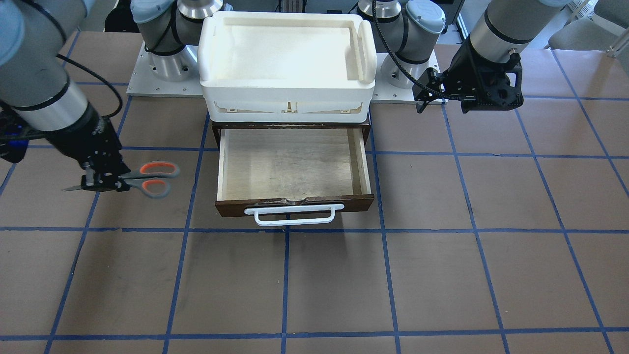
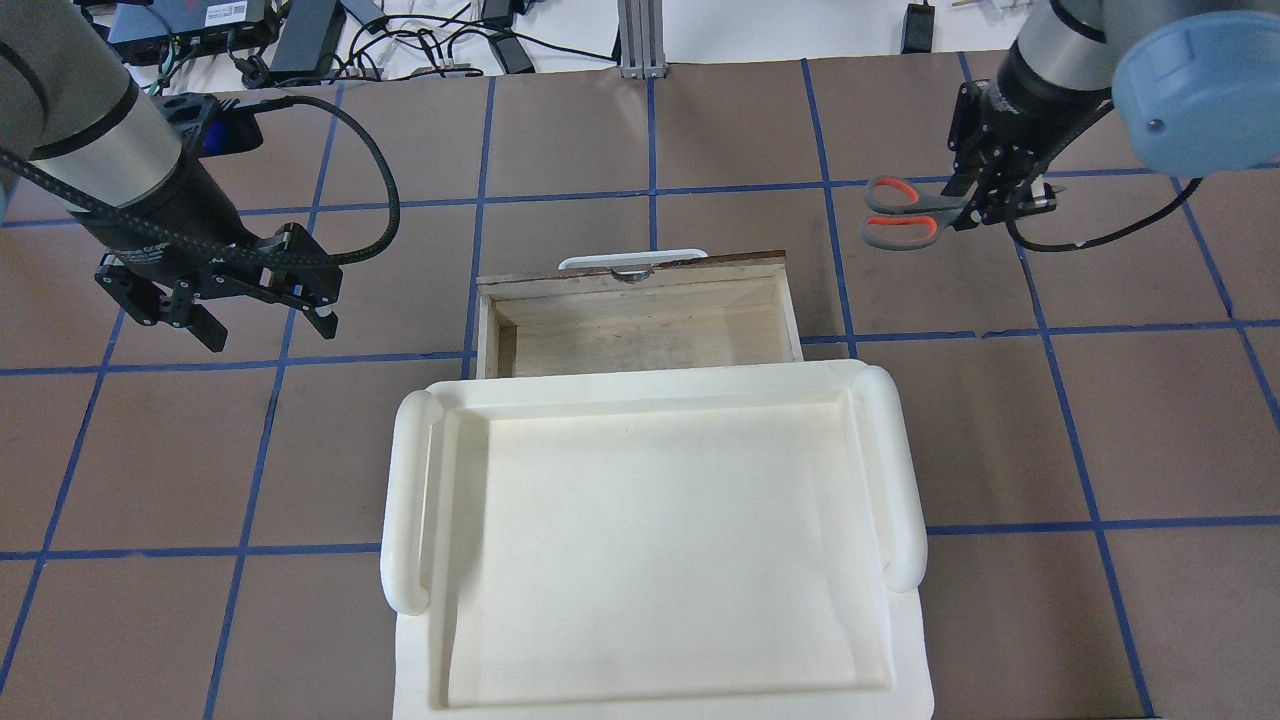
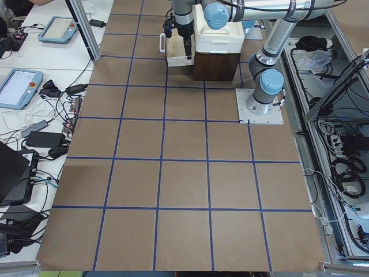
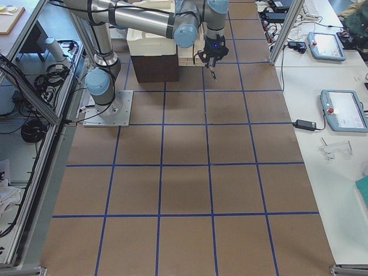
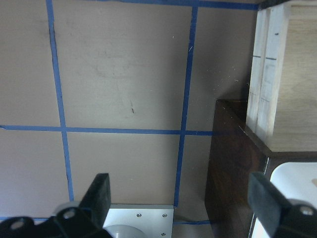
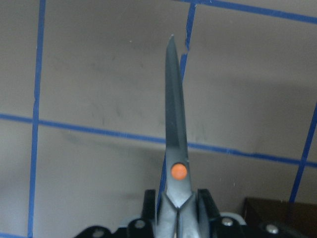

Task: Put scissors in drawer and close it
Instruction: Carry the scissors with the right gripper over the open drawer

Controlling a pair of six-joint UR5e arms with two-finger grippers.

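White tray point(image 2: 405, 500) sits nearest the overhead camera, resting on the dark cabinet point(image 5: 230, 178) that houses the drawer point(image 2: 640, 335).

Left of the drawer, the left hand point(image 2: 268, 330) hangs over the brown surface point(image 2: 640, 130). Its fingers are spread wide apart and grasp nothing.

The drawer is pulled out, with its pale plywood floor exposed. Its white bar handle point(image 2: 632, 258) is on the side away from the tray.

Right of the drawer and well apart from it, the scissors point(image 2: 940, 210) are level. The grey loops point toward the drawer and the blades point away from it. The right hand point(image 2: 985, 208) is clenched on the scissors just behind the orange pivot point(image 6: 178, 171). The scissors are held clear of the surface.
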